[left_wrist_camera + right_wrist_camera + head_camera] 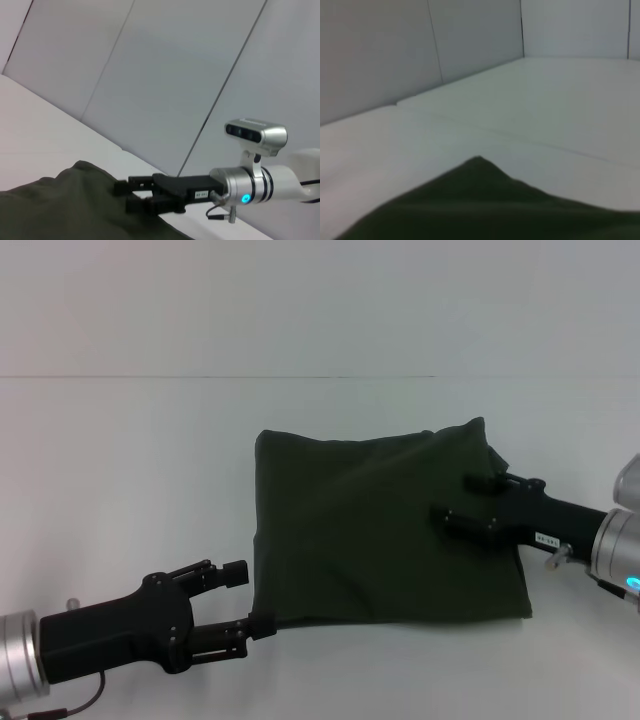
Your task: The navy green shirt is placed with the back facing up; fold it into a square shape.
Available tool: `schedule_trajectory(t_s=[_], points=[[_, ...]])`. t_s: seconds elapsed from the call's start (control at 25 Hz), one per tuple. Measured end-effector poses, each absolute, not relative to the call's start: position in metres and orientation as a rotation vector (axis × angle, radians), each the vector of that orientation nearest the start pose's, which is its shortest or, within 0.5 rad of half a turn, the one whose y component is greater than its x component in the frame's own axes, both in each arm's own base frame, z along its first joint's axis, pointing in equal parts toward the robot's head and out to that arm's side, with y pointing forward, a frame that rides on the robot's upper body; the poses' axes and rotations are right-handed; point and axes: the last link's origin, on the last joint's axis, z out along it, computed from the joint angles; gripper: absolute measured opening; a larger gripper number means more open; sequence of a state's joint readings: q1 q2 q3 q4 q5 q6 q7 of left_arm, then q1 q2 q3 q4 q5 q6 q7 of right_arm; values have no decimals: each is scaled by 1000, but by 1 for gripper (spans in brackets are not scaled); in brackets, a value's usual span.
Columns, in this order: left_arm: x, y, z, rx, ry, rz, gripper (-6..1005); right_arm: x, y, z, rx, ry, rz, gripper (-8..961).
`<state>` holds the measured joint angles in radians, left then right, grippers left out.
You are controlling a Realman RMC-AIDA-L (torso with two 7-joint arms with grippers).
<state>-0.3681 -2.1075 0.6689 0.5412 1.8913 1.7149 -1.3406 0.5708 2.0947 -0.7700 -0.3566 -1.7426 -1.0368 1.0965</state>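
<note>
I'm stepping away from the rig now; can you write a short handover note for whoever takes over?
Left end effector: open, at the shirt's near left corner, one finger above the hem.
Right end effector: over the shirt's right side; open.
Navy green shirt: on the white table, already folded to a rough square, far right corner bunched.
Left: flatten that corner, withdraw both arms.

matte cloth shirt point(380, 530) (soft), smooth table point(130, 470)

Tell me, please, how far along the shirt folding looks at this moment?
Mostly done: the navy green shirt already lies as a rough square on the table. In hand: the right gripper sits over its right side, and the left gripper, fingers apart, is at its near-left corner. Left: tidy the raised far-right corner.
</note>
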Motion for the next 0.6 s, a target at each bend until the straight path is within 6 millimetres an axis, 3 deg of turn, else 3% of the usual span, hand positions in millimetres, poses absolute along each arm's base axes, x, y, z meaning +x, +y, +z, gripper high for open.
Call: schedule_trajectory(t_s=[0.32,0.6], points=[[-284,263,-18,-2658,-864,-1031,888,319,348,-54,-2351,769,432,788],[-282,263,-19,-2662,-859,-1036,888,327,342,-49,-2331,785,432,788]])
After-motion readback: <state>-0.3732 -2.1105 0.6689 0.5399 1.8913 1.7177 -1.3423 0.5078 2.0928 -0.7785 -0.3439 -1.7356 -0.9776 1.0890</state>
